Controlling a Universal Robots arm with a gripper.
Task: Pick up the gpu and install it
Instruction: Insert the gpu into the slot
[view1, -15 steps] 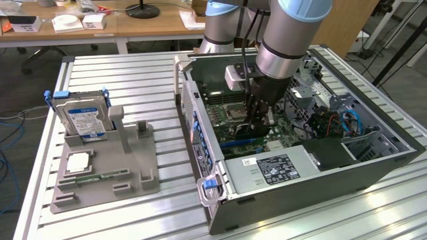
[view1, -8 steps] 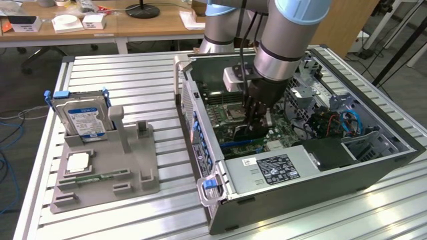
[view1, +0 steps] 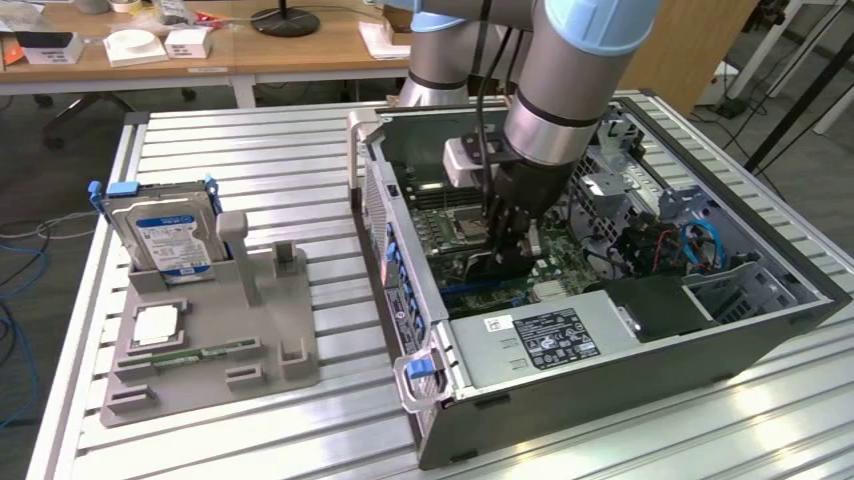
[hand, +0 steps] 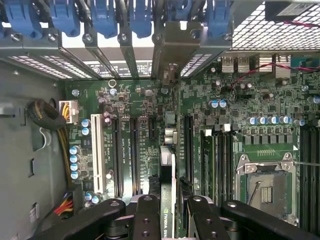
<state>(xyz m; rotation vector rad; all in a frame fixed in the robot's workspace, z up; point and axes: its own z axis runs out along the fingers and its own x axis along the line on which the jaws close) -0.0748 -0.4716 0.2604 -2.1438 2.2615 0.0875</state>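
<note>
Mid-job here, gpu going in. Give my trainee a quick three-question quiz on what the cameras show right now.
1. True or false: the gripper is shut on the gpu.
2. Where is the gripper? A) over the grey holder B) inside the open case C) over the wooden desk
3. What stands upright in the grey holder at the exterior view's left?

Key: 1 false, edge-on card between the opening fingers over the motherboard. 2 B. 3 the hard drive.
</note>
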